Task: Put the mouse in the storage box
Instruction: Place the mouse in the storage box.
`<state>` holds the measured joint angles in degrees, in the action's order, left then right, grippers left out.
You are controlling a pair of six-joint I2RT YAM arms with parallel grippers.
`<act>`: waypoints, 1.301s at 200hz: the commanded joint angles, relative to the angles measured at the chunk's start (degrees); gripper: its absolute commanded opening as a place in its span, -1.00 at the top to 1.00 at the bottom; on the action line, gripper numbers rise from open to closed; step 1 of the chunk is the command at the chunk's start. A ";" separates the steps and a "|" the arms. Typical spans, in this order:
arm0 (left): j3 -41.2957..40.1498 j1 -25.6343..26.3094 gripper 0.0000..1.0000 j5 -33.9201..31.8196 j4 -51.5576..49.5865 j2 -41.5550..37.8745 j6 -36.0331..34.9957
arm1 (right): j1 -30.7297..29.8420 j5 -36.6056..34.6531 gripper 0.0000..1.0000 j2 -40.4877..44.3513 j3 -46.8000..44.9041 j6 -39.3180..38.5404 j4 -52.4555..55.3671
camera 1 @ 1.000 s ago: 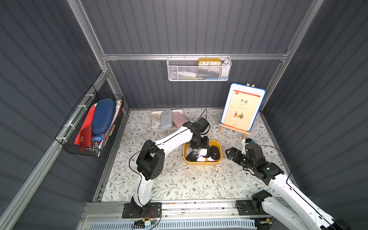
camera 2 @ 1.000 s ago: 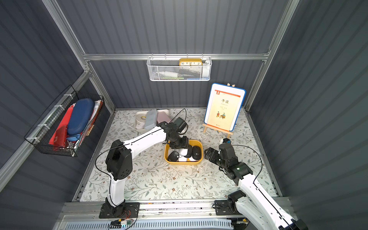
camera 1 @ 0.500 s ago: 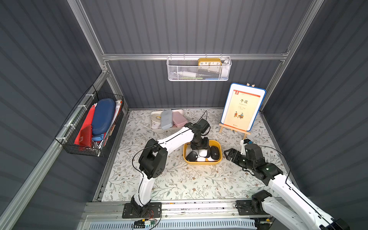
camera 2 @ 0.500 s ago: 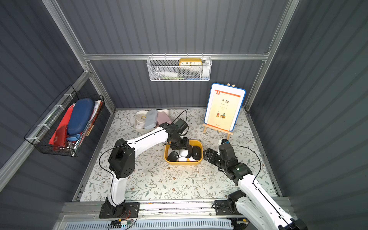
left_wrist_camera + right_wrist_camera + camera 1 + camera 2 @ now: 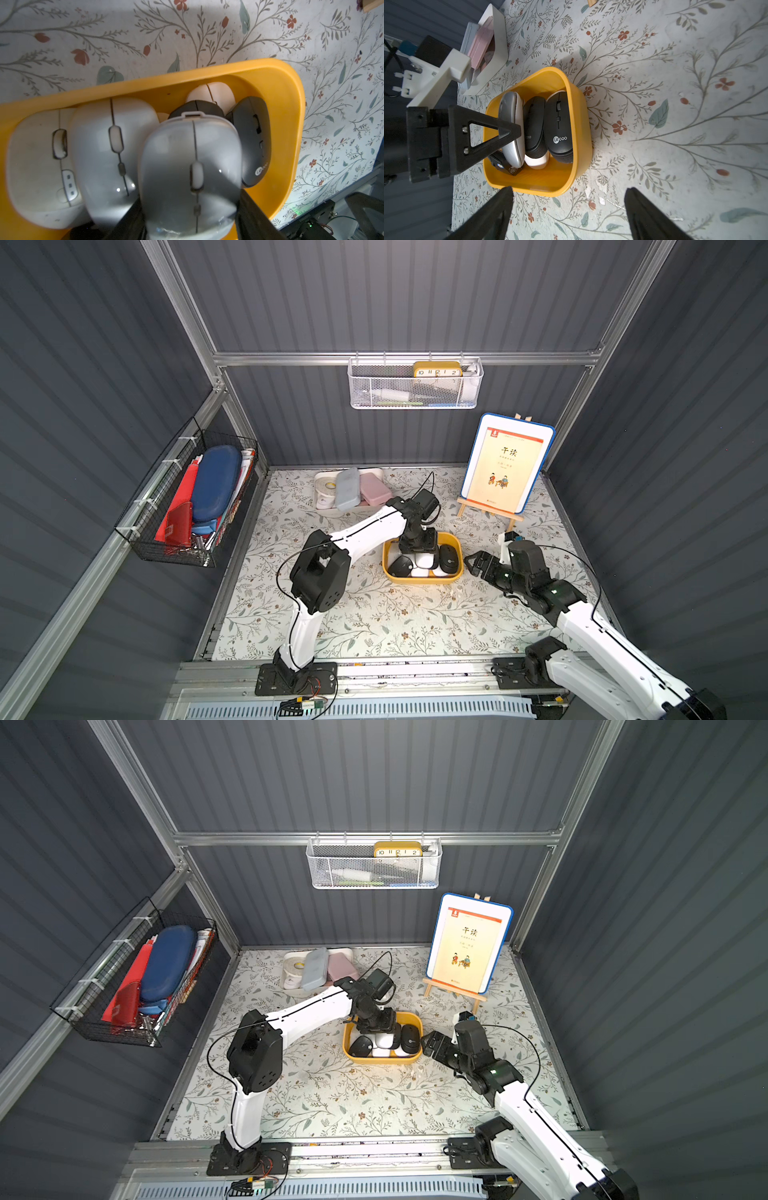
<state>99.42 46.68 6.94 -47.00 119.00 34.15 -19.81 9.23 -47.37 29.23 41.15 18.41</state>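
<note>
In both top views the left tool (image 5: 417,553) points steeply down over the yellow storage box (image 5: 420,580) in the middle of the flowered worktop (image 5: 374,622). Its tip is inside the rim, among the mice kept there. The right tool (image 5: 473,564) sits low, just beside the box's short wall on its own arm's side, with its jaws apart and nothing between them. The left arm is plainly the nearer one, since it has the mouse between its fingers.

From the left wrist, the grey mouse (image 5: 191,166) fills the space between the two dark fingers (image 5: 252,216), which are opening at its flanks near the tail. Its long axis runs straight away from the tool, nose first. That matches the pale mice (image 5: 104,149) on one side and a black mouse (image 5: 251,141) on the other. It lies within the rim.

From the right wrist, the mouse (image 5: 510,128) stands on edge against a black neighbour, with one left finger (image 5: 488,118) flat against it. Whether it touches the box floor is hidden. Letting go looks to be all that remains, though the mouse may tip onto its neighbours.
</note>
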 commanded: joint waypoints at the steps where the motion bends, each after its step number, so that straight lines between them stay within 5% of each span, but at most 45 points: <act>1: -1.83 0.96 -0.23 -1.39 -2.41 1.58 0.43 | 0.21 0.53 -0.77 0.37 -0.53 0.25 -0.44; 260: 3.70 2.15 -0.47 -7.36 -9.70 -0.79 0.40 | 0.17 6.50 -0.78 -1.16 -0.96 0.17 -1.81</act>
<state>102.04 48.99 -0.08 -54.33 119.00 34.57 -19.81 13.85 -48.51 28.45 41.34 17.17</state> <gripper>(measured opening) 0.721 0.886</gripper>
